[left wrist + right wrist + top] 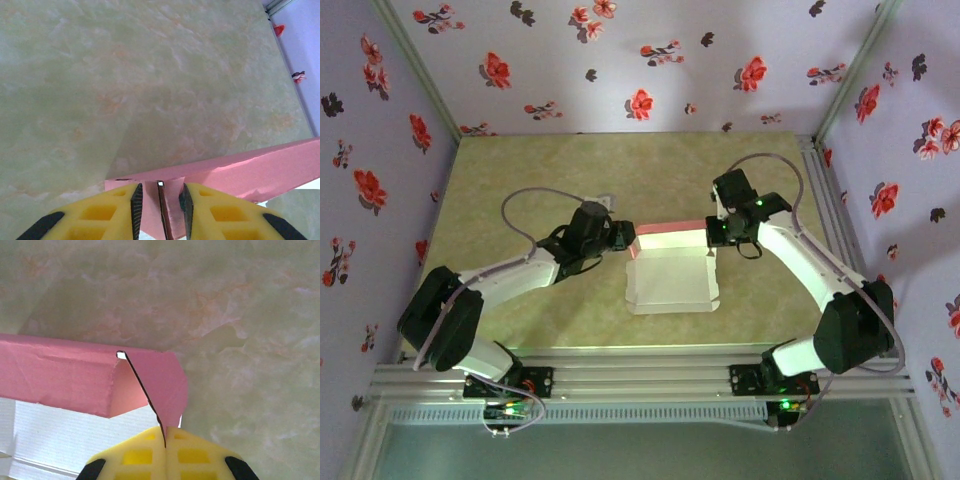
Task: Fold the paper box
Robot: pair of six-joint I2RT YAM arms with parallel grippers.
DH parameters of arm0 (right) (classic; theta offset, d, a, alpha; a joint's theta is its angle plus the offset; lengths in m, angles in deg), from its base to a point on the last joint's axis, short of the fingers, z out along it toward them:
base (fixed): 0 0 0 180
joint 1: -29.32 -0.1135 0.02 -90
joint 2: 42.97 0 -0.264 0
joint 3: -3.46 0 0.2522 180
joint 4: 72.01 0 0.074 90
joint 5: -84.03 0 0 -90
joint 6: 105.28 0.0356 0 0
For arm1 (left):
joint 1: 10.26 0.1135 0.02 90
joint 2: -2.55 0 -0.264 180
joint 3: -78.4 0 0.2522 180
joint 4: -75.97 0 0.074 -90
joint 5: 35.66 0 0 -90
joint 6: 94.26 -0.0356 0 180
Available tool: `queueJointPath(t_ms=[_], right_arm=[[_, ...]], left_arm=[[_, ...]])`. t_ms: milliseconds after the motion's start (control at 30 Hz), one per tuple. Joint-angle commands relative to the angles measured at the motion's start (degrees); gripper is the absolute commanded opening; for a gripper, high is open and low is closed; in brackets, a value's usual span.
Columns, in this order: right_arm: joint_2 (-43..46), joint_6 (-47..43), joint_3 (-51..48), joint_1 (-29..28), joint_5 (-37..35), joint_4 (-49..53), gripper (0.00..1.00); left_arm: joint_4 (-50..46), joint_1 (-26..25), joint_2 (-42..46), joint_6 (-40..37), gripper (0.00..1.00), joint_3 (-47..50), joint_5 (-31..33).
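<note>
Right jaws are pinched together on a pink end flap of the box [670, 275]; left jaws stand slightly apart, straddling the thin flap at its other end. The box lies near the middle of the tabletop [520, 180], white face up, its pink far wall raised.
</note>
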Motion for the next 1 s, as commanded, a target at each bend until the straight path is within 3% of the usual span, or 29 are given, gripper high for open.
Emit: queueJointPath(t_ms=[0, 333, 633, 967], right_arm=[[0.1, 5.5, 0.2, -0.5, 2.5, -2.7, 0.01], [-2.4, 8.6, 1.7, 0.5, 0.7, -1.5, 0.02], [-7.0, 10.5, 6.3, 5.5, 6.5, 1.2, 0.03], [-14.3, 5.0, 14.6, 8.4, 10.7, 6.9, 0.04]], left_arm=[[-8.4, -1.7, -1.3, 0.4, 0.29, 0.4, 1.5], [-10.0, -3.2, -1.4, -0.1, 0.29, -0.5, 3.6], [-12.2, -6.1, -2.9, -2.7, 0.29, -2.2, 7.6], [-13.0, -6.8, -4.4, -2.9, 0.29, -3.7, 8.5]])
